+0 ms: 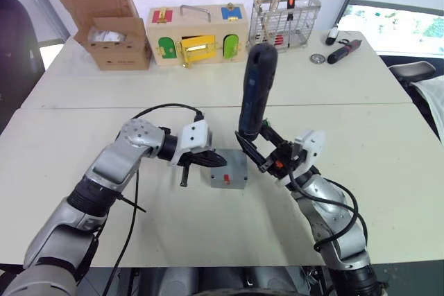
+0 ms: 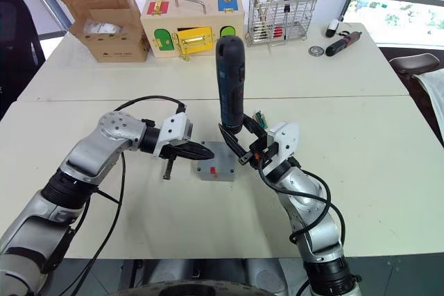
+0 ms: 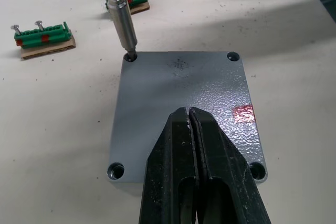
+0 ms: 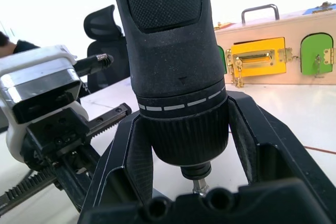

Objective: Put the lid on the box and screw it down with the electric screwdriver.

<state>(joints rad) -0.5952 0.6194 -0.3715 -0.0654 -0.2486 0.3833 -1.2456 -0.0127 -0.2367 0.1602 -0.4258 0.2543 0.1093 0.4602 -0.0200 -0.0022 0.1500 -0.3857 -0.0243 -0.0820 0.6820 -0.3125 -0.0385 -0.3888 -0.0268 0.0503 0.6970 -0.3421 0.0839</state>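
Left gripper (image 2: 201, 151): fingers pressed together, nothing between them, tips resting on the near-left part of the lid (image 3: 184, 108). Lid sits flush on the box (image 2: 216, 170), mid-table, between both arms; red mark faces up. Right gripper (image 2: 239, 147): clamped around the electric screwdriver (image 2: 230, 81), held upright, leaning slightly. Bit seated in one corner screw hole of the lid. Two green screw holders (image 3: 43, 35) lie on the table (image 2: 388, 143) just beyond the box.

Probably lab: tool-strewn white table (image 1: 208, 95)
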